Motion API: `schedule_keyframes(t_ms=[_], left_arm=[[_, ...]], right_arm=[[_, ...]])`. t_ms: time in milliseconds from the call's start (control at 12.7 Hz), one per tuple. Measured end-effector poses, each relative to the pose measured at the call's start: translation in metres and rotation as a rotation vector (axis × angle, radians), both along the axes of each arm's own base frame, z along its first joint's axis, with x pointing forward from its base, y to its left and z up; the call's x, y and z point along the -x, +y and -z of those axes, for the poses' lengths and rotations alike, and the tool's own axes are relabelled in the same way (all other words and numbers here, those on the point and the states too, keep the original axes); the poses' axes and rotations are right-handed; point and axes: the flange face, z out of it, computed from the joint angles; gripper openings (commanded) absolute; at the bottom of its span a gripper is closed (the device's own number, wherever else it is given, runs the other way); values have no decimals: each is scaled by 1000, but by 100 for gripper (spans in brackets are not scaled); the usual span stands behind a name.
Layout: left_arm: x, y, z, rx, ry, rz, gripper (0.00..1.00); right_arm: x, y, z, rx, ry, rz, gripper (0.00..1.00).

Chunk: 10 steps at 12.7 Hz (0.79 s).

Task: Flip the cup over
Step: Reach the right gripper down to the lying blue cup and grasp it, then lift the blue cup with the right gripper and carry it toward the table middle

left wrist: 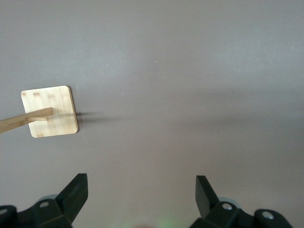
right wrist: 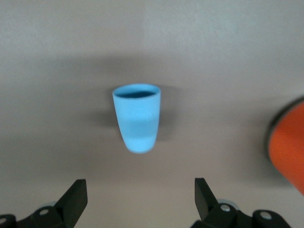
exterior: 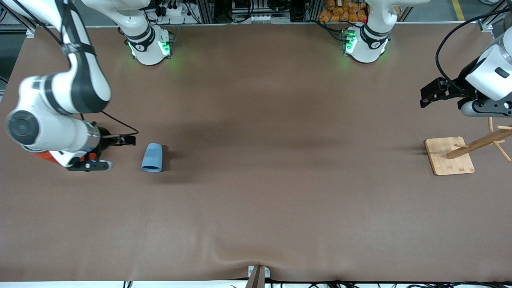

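The small light blue cup (exterior: 152,157) lies on its side on the brown table, toward the right arm's end, its wider mouth end nearer the front camera. In the right wrist view the cup (right wrist: 137,117) shows its darker blue inside. My right gripper (exterior: 119,152) is well above the table beside the cup, on the side toward the right arm's end, open and empty, not touching it; its open jaws show in the right wrist view (right wrist: 141,197). My left gripper (exterior: 430,94) waits open and empty above the table at the left arm's end; it also shows in the left wrist view (left wrist: 141,194).
An orange can (exterior: 44,157) stands partly hidden under the right arm's wrist; its edge shows in the right wrist view (right wrist: 287,147). A wooden rack on a square bamboo base (exterior: 450,156) stands at the left arm's end, below the left gripper, and shows in the left wrist view (left wrist: 50,111).
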Motion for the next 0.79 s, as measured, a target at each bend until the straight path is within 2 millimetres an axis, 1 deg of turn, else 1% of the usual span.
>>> schedule_keyframes(t_ms=[157,314,550,785], left_arm=[[0,1,-1,0,0,-2,100],[1,0,-1,0,0,-1,100],[1,-1,-1,0,1,1,100],[1,2,0,0,3,-3,100]], right_arm=[[8,7,35,-3,-52,-7,100],[14,11,65,-4,-52,-15,100],[17,14,97,-7,-65,-22,100],[27,13,132,-11,-87,-29,100]])
